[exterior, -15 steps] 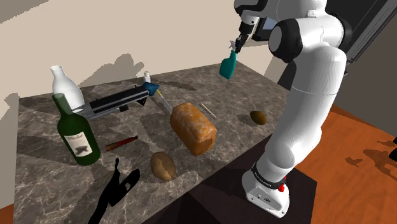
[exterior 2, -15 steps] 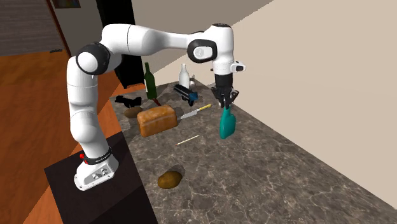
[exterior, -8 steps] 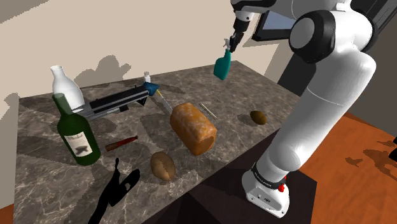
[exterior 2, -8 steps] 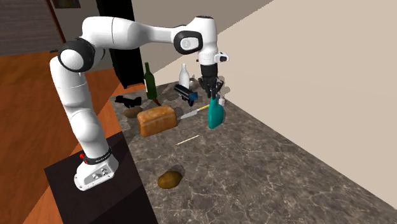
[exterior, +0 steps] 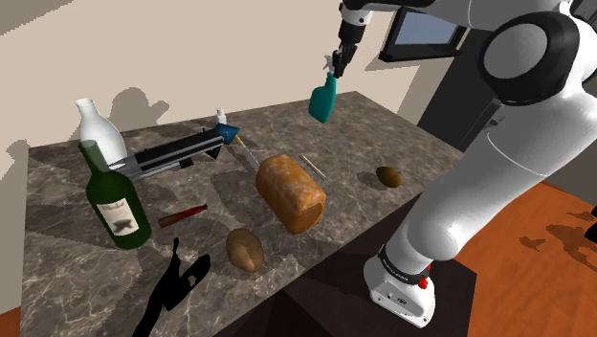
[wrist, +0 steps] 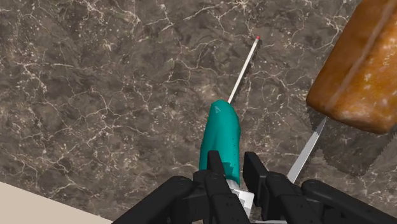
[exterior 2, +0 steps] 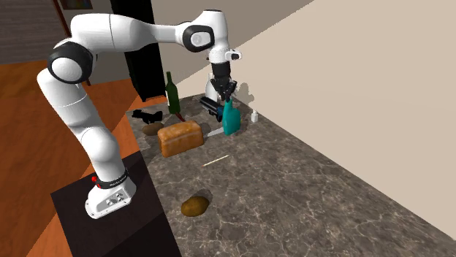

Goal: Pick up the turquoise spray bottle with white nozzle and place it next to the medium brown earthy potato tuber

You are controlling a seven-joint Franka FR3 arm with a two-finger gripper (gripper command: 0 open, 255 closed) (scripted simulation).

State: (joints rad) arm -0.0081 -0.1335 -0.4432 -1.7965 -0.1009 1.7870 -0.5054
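My gripper [exterior: 337, 65] is shut on the white nozzle end of the turquoise spray bottle [exterior: 322, 100], which hangs in the air above the back of the dark marble counter [exterior: 411, 144]. In the second exterior view the bottle [exterior 2: 230, 119] dangles under the gripper [exterior 2: 223, 98], just beyond the bread loaf [exterior 2: 180, 137]. Along the hand, the bottle [wrist: 221, 137] sits clasped between the fingers of the gripper [wrist: 233, 163]. A light brown potato [exterior: 245, 249] lies near the counter's front edge. A smaller, darker potato [exterior: 387, 176] lies at the shoulder view's right.
The bread loaf [exterior: 290, 191] lies mid-counter with a knife [wrist: 306, 151] beside it and a thin stick [exterior: 313, 166] nearby. A green wine bottle [exterior: 115, 201], a white bottle [exterior: 100, 134] and a long dark tool [exterior: 177, 151] stand at the left. A black object [exterior: 177, 282] lies in front.
The arm has carried the spray bottle toward the shoulder view's left and a little higher, away from the darker potato's end. The grip on it is unchanged.
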